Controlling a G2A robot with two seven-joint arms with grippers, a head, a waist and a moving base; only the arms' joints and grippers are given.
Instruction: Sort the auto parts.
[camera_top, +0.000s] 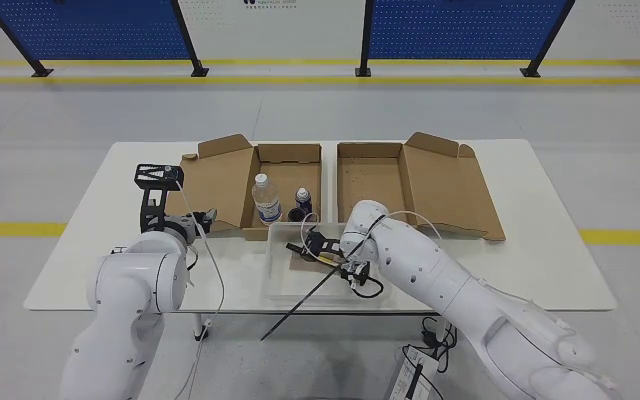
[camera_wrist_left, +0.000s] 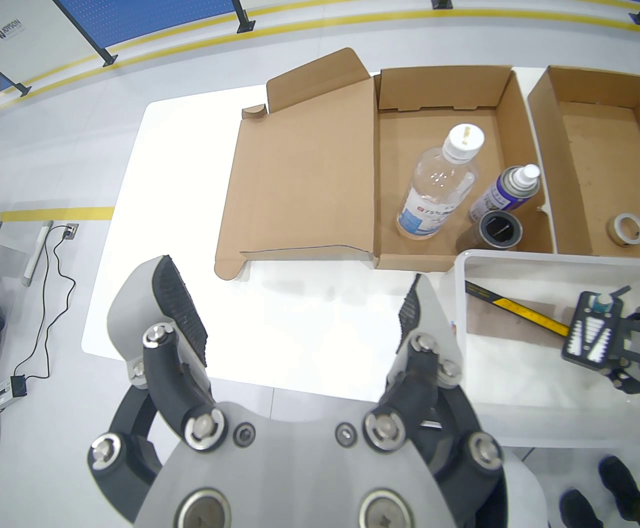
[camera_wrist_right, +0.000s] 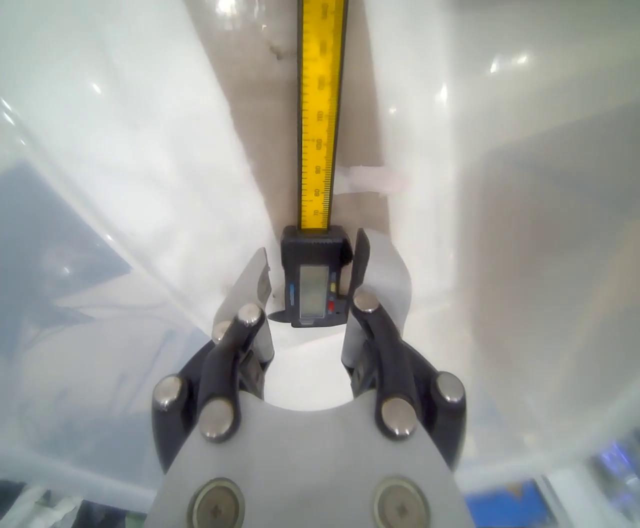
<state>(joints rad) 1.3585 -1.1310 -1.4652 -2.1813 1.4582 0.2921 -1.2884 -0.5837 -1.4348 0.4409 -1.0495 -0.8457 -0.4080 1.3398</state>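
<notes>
At the tabletop's (camera_top: 560, 250) near edge sits the clear bin (camera_top: 272, 260), with the caliper (camera_wrist_right: 316, 150) lying flat on its floor. The right pincer (camera_wrist_right: 311, 250) is down inside it, spread narrowly astride the caliper's display head. One finger is about touching the head, and a sliver of gap shows at the other. The head looks like the sensible place to grip, being the thickest part and giving the pads something square to bite. The bin's walls stand close on both sides, so there is little room to swing. The lift probably has to go straight up, and the long yellow bar could catch the rim if it tips.

The left pincer (camera_wrist_left: 290, 272) hovers spread wide over bare tabletop just beside the bin, out of the other arm's way.

Along the far edge, the left box (camera_wrist_left: 435, 87) holds a bottle (camera_wrist_left: 440, 190), a spray can (camera_wrist_left: 505, 192) and a dark canister (camera_wrist_left: 500, 232), bunched in its corner nearest the bin. The right box (camera_wrist_left: 585, 150) holds a ring (camera_wrist_left: 625, 229) near its front wall, and most of its floor is bare. That would be the roomier place to set the caliper down.
</notes>
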